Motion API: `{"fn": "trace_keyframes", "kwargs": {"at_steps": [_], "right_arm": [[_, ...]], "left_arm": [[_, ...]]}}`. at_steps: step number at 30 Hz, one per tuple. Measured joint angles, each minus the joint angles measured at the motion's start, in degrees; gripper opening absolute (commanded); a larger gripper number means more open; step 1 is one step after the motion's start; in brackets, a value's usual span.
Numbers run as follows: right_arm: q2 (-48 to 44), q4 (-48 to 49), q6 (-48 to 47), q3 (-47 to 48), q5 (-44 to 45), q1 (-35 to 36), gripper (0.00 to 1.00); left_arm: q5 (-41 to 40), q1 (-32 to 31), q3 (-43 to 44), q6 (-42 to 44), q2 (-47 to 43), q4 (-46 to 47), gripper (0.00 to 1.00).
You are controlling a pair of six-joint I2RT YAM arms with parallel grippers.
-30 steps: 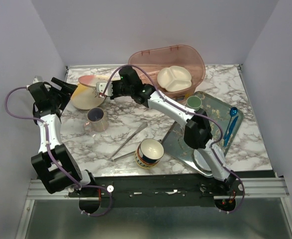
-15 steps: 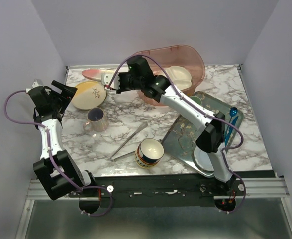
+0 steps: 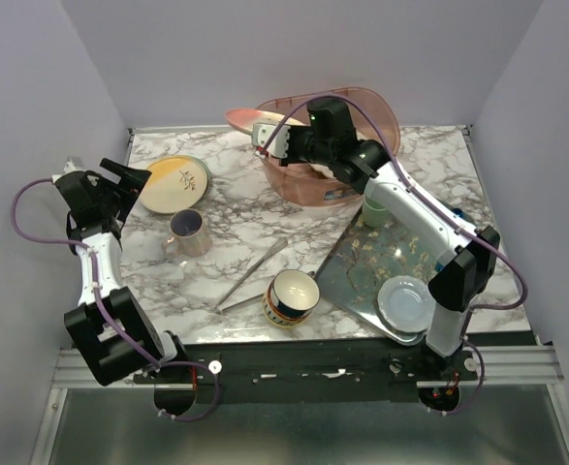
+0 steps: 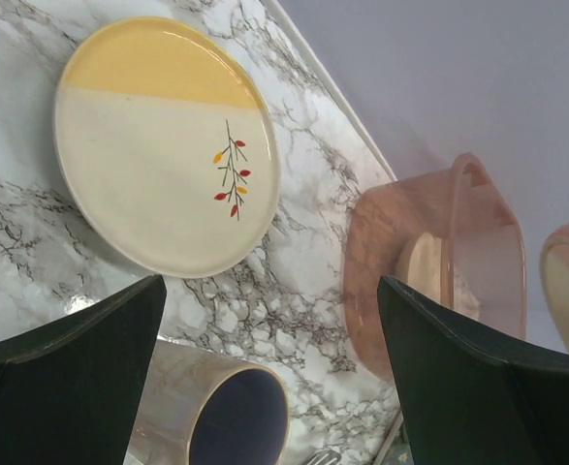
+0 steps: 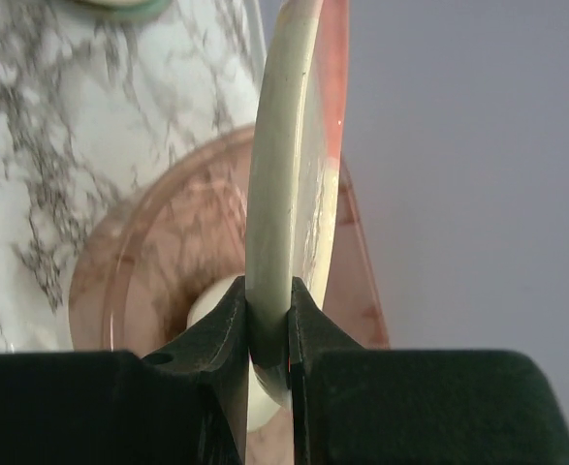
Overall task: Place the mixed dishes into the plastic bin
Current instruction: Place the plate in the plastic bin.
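The right wrist view shows right jaws clamped on the pink-and-cream plate [image 5: 276, 194]; left jaws gape wide.

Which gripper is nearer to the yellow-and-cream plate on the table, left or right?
Left. The left gripper hangs open just beside the yellow-and-cream plate; the right gripper is far off at the plastic bin, shut on a pink-and-cream plate.

We record long metal tongs [image 3: 249, 278] lying on the marble table [image 3: 236, 208], near its front edge, left of centre. A floral-printed tray [image 3: 362, 266] occupies the front right corner and appears flat, though its right rim is largely hidden.
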Motion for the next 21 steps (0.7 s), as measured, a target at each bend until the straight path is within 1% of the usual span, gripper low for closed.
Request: {"fn": "trace_keyframes", "kwargs": {"at_steps": [6,9,16,21], "right_arm": [[-1.1,0.9,-1.4,-10.1,4.1,-5.8,0.0],[-0.9,0.9,-2.3,-12.3,6.5,-8.4,0.0],[2.5,3.9,-4.6,-11.1,12.1,-11.8,0.0],[9.8,5.5,-7.0,-7.1,15.9,-13.3,0.0]], "left_arm": [[0.9,0.5,-0.9,-1.0,0.9,1.5,0.99],[1.5,0.5,-1.0,-1.5,1.2,2.2,0.99],[1.9,0.5,-1.1,-1.9,2.1,2.8,0.99],[2.0,0.6,-1.1,-1.9,2.3,2.9,0.99]]}}
